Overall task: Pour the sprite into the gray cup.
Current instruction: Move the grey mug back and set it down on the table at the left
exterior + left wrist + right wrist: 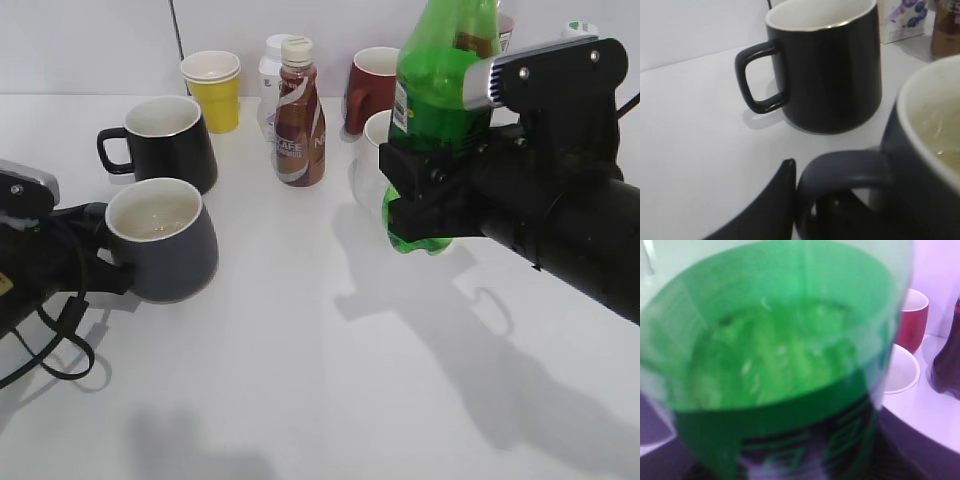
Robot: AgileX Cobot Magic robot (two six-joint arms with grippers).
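Observation:
The gray cup (170, 255) is upright at the left, dark and round-bellied with a pale inside. My left gripper (100, 265) is shut on its loop handle; in the left wrist view one black finger of the left gripper (810, 190) presses the outside of the handle of the cup (920, 165). My right gripper (430, 190) is shut on the sprite (435, 90), a green bottle held above the table at the right, roughly upright, its top out of frame. The sprite (785, 355) fills the right wrist view.
A glossy black mug (170, 140) stands just behind the gray cup and shows in the left wrist view (830, 70). A yellow paper cup (213, 90), a brown coffee bottle (300, 115), a red mug (372, 88) and a white cup (372, 165) stand at the back.

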